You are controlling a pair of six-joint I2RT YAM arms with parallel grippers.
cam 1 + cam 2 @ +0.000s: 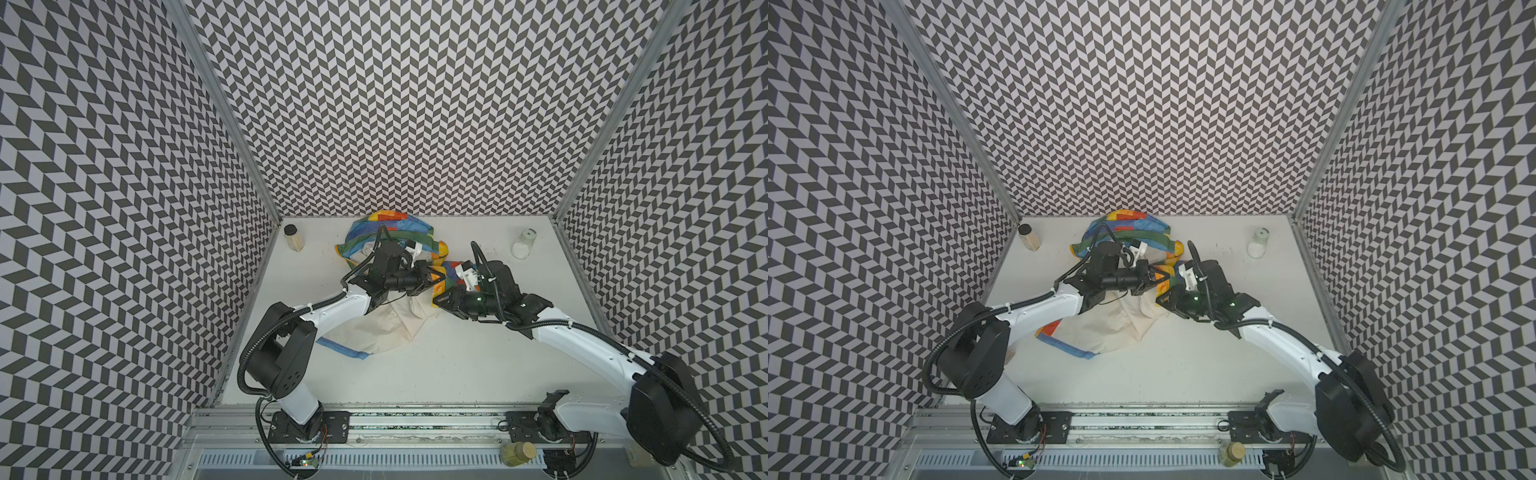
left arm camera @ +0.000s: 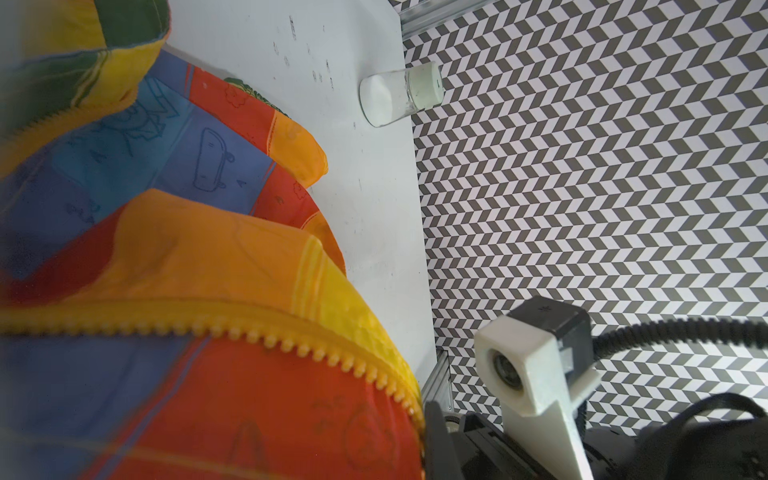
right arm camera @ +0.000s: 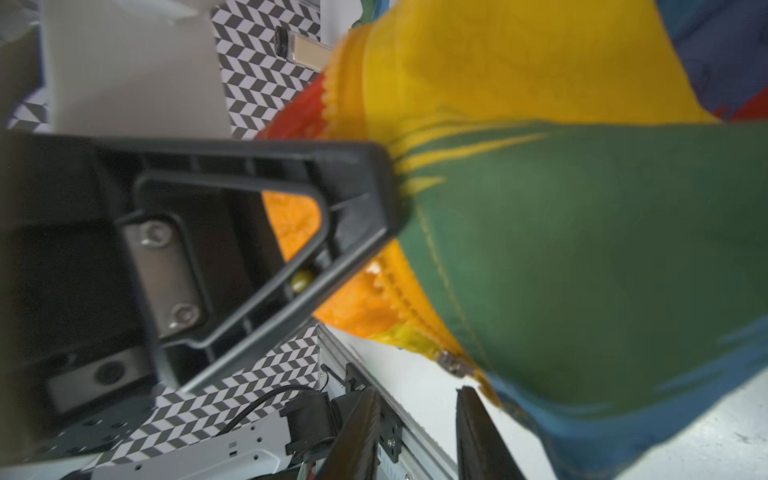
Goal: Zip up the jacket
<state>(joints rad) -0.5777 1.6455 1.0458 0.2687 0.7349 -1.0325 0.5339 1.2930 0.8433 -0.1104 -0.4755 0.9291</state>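
Right wrist view first: the jacket [image 3: 582,228] is bunched; in both top views it is heaped on the table [image 1: 457,374] from centre to 12 o'clock. Left gripper [image 1: 434,279] pinches its zipper edge. The right gripper [image 3: 417,399] stands narrowly parted and empty, just short of a metal zipper fitting [image 3: 453,362]. Danger: it bites loose cloth, or the pinch slips.

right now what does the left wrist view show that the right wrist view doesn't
Only the left wrist view: the white-capped bottle on the table by the wall, and the right arm's wrist camera.
Only the right wrist view: the left jaws pinching the jacket, the open gap between the right jaws, a dark-lidded jar.
Both: the jacket's coloured panels, its yellow zipper teeth, the white table.
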